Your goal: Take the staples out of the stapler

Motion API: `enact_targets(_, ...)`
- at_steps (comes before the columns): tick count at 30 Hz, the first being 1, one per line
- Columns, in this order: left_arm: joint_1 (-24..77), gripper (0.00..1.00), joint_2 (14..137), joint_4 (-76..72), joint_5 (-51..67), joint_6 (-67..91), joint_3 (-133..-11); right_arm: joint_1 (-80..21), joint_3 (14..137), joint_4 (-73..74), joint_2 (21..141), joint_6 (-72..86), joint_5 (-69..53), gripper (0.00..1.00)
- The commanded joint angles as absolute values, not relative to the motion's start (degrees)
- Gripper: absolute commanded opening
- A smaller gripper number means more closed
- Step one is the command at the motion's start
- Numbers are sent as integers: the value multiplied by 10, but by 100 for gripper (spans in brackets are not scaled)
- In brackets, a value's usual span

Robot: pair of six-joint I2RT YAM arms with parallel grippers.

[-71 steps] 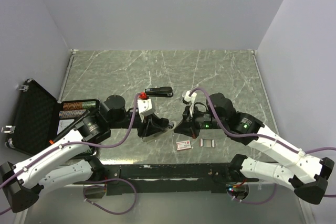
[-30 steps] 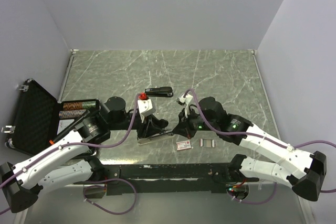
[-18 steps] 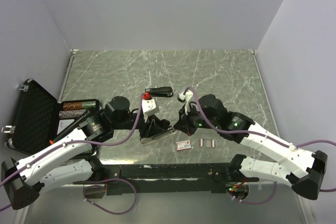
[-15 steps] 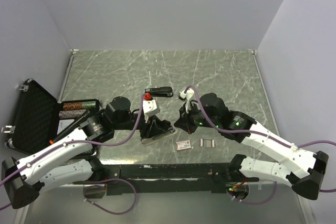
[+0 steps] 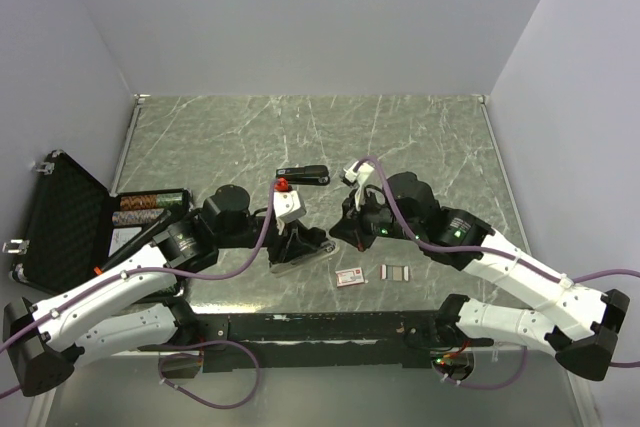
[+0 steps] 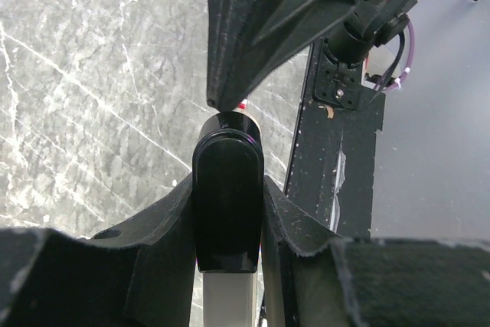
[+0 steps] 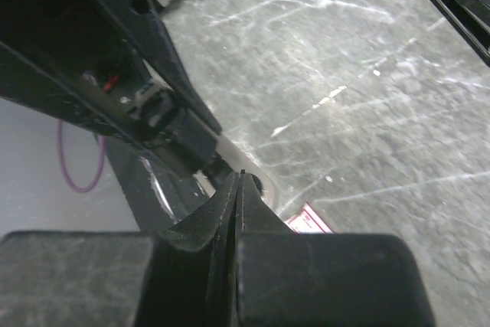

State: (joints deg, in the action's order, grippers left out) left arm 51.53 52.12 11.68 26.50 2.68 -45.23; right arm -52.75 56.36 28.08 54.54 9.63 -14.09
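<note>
My left gripper (image 6: 227,216) is shut on the stapler (image 6: 227,189), a black-topped body with a silver base, its fingers pressed on both sides. In the top view the stapler (image 5: 300,252) is held well above the table between the two arms. My right gripper (image 7: 240,181) is shut with nothing in it. Its tip is just short of the stapler's (image 7: 230,160) front end and shows in the left wrist view as a dark wedge (image 6: 237,51) coming down from above. One short silver-grey strip of staples (image 5: 397,271) lies on the table near the front edge, right of the grippers.
A small red-and-white box (image 5: 350,277) lies just left of the strip, also visible under my right gripper (image 7: 310,221). A second black stapler-like tool (image 5: 302,175) lies behind the grippers. An open black case (image 5: 60,222) stands at the far left. The black mounting rail (image 5: 330,327) runs along the front.
The right gripper has shifted slightly away from the front edge, the stapler and the left gripper staying almost in place. The right gripper's tip stays close to the stapler's end. Neither grip has changed.
</note>
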Motion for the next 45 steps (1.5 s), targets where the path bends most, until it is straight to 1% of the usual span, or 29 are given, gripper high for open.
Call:
enact_targets(1, 521, 1, 514, 53, 258, 33, -475, -533, 573, 236, 548, 116, -171, 0)
enact_targets(16, 521, 1, 501, 25, 238, 50, -467, -542, 550, 205, 570, 136, -177, 0)
enact_targets(23, 522, 1, 497, 4, 234, 66, -469, -544, 527, 193, 578, 143, -147, 0)
enact_targets(25, 523, 1, 495, -25, 223, 77, -469, -546, 519, 187, 584, 146, -141, 0)
enact_targets(36, 532, 1, 477, -80, 114, 106, -447, -548, 463, 84, 635, 180, -82, 0)
enact_targets(45, 532, 1, 461, -88, 98, 120, -436, -548, 442, 13, 670, 201, -28, 0)
